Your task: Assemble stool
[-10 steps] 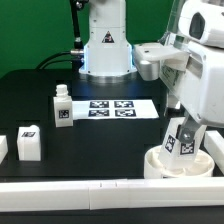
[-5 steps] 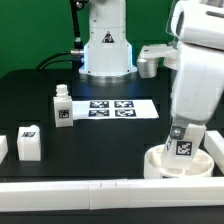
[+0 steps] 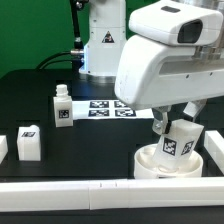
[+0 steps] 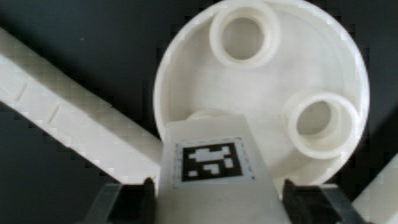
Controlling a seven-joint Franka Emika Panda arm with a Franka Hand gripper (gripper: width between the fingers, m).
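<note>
The tool [image 4: 221, 203] was closed on a leg [image 4: 215, 160]. Its two fingers stood on either side of the block, with the tagged face turned up toward the wrist camera. In the exterior view the leg hung tilted over the seat [image 3: 149, 168], a lean it could hardly have kept unsupported, so I judged it gripped rather than merely straddled.

The seat lay flat at the front edge of the surface, toward the exterior view's right corner and just beside the border bar [image 3: 90, 186]. It probably sat there so the bar could stop the disc from sliding under a push. Its socket side faced up, and two round holes showed in the wrist view. The nearer hole [image 4: 326, 126] lay just beside the leg, and the farther hole [image 4: 247, 35] was well apart from it.

The leg's lower end was hidden behind its own body (whether it already touched the seat could not be told). It seemed to be held low and close so its narrow end could be screwed into a third hole, hidden beneath it. The tilt would likely need straightening first.

Two spare legs waited toward the surface's opposite side, one upright [image 3: 62, 105] and one near the front edge [image 3: 28, 143]. Both were well away from the arm's work, with the marker board [image 3: 105, 108] lying beside the upright one.
</note>
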